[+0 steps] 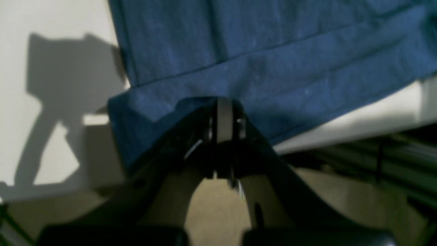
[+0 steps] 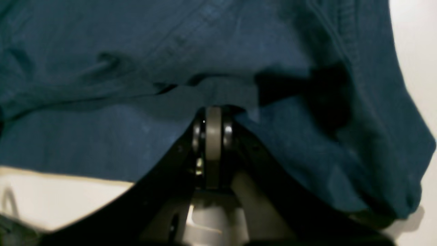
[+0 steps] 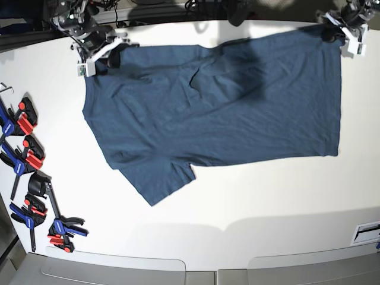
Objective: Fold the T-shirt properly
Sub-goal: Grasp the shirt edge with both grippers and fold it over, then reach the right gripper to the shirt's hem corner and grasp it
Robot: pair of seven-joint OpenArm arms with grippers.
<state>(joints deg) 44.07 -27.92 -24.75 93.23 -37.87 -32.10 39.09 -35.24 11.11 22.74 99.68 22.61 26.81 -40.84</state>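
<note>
On my left wrist view, the left gripper (image 1: 223,112) is clamped on the T-shirt (image 1: 273,61) hem at the table (image 1: 51,102) edge. Right wrist view: right gripper (image 2: 213,124) pinches the shoulder edge. From the base view the shirt is held up at its far edge, soft and light; I'd judge corners the best hold

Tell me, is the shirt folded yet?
Mostly spread. The shirt lies partly on the table, one sleeve sticking out; only its far edge looks doubled where both grippers pinch it.
</note>
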